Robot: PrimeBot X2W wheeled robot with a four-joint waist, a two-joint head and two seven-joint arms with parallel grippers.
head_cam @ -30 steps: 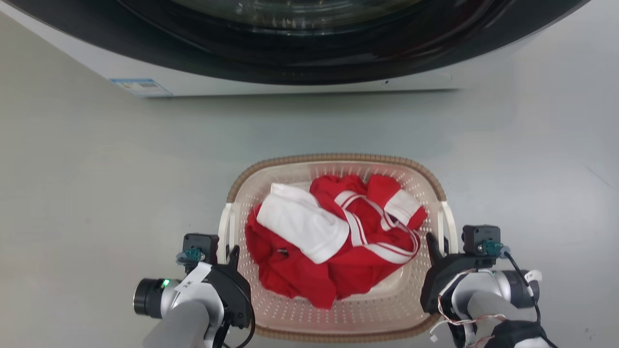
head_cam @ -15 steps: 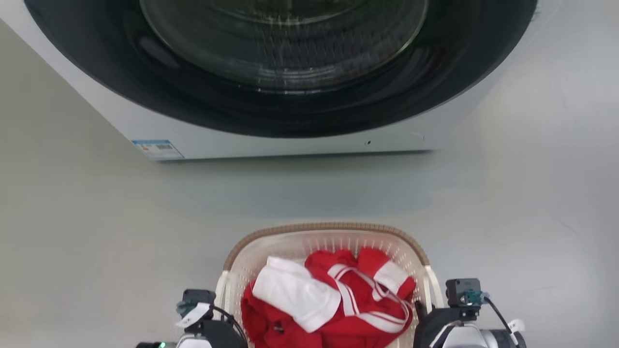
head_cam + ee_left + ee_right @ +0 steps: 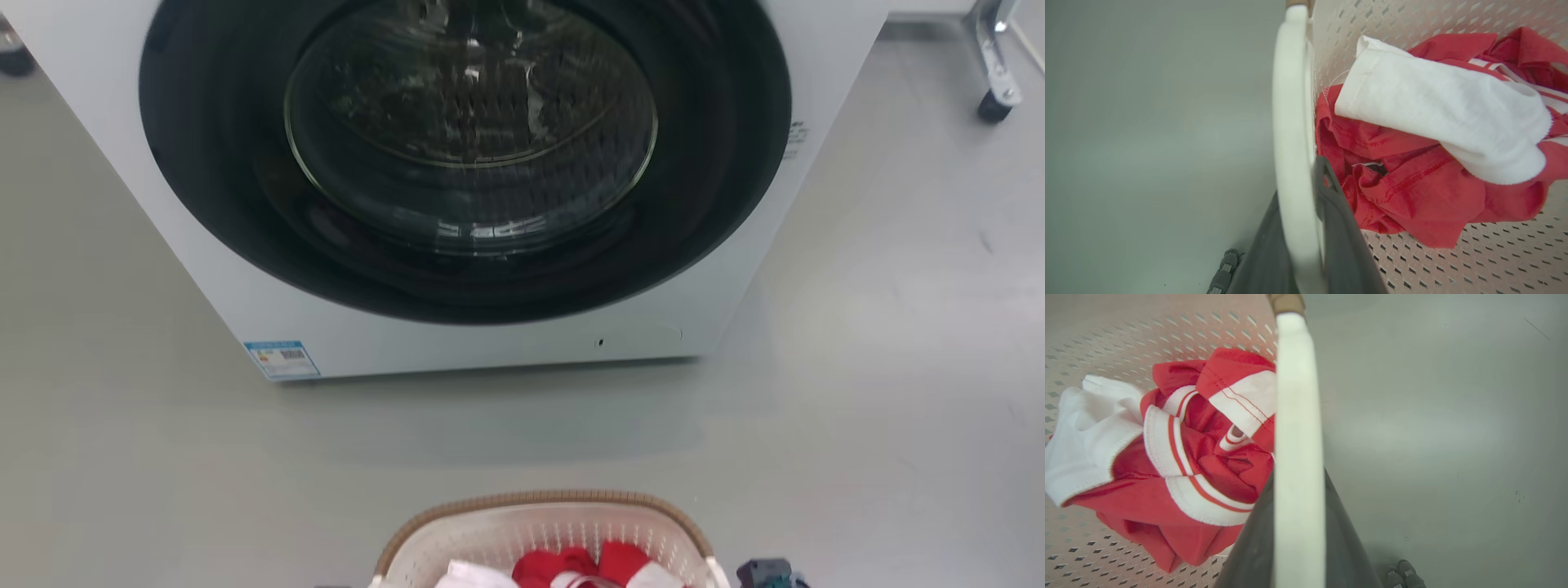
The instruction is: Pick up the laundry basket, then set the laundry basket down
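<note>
The laundry basket (image 3: 539, 498), cream with a brown woven rim, shows its far end at the bottom edge of the head view, with red and white clothes (image 3: 571, 567) inside. In the left wrist view my left gripper (image 3: 1300, 192) is shut on the basket's white left handle (image 3: 1290, 102), one dark finger on each side of it. In the right wrist view my right gripper (image 3: 1298, 486) is shut the same way on the white right handle (image 3: 1294, 396). The red and white garments (image 3: 1412, 122) lie heaped against the perforated wall (image 3: 1106, 335).
A white front-loading washer (image 3: 490, 351) with a dark round glass door (image 3: 469, 147) stands on the grey floor just beyond the basket. A metal leg on a caster (image 3: 992, 106) is at the far right. Bare floor lies on both sides of the basket.
The whole head picture has slid downward as the camera rose: most of the washer door is now in view and the basket and arms have dropped to the bottom edge.
</note>
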